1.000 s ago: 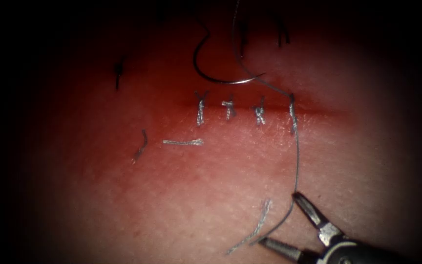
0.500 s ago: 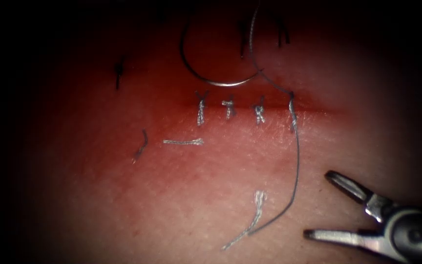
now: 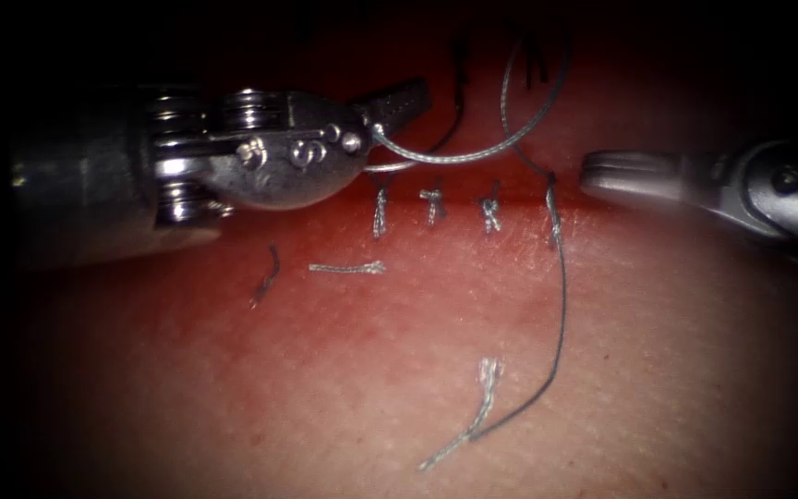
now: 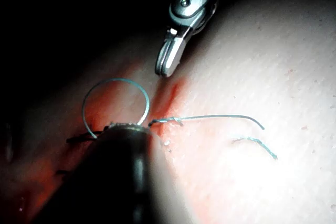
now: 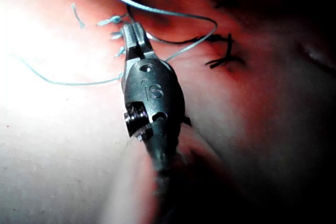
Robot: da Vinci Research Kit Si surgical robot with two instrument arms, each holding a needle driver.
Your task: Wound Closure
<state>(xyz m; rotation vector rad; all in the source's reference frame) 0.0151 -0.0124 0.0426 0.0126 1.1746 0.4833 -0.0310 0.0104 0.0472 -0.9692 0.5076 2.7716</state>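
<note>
- The left gripper (image 3: pixel 397 115) is reaching in from the left of the endoscope view, its jaws closed on the thread, the curved needle (image 3: pixel 454 155) lying behind them; the thread is sweeping away to the gripper's right, above the stitch row and back to the fourth stitch.
- In the left wrist view the thread (image 4: pixel 113 100) is standing as a loop just beyond this gripper's tip, one end pinned at the jaws.
- The right gripper (image 3: pixel 602 171) is lying just right of the last stitch, its jaws pressed together with nothing between them; in its own view the tip (image 5: pixel 134 35) is hovering beside the thread (image 5: pixel 157 10) without gripping it.
- The needle is likely behaving as a thin, stiff, slick steel wire that can twist in a grip; my judgement is that the flatter body of the curve, clear of the point and the thread end, is the sound place to take it.
- The thread (image 3: pixel 561 305) is running from the fourth stitch (image 3: pixel 552 211) down across the near tissue and curling back to a frayed tail (image 3: pixel 473 430); it is light and limp, and it is also looping up beside the needle, where it could snag.
- Three knotted stitches (image 3: pixel 433 205) are crossing the cut (image 3: pixel 602 199) just below the left gripper's tip.
- Cut ends of thread (image 3: pixel 348 268) are lying on the nearer tissue, and red fluid (image 3: pixel 325 217) is staining the tissue around the cut.
</note>
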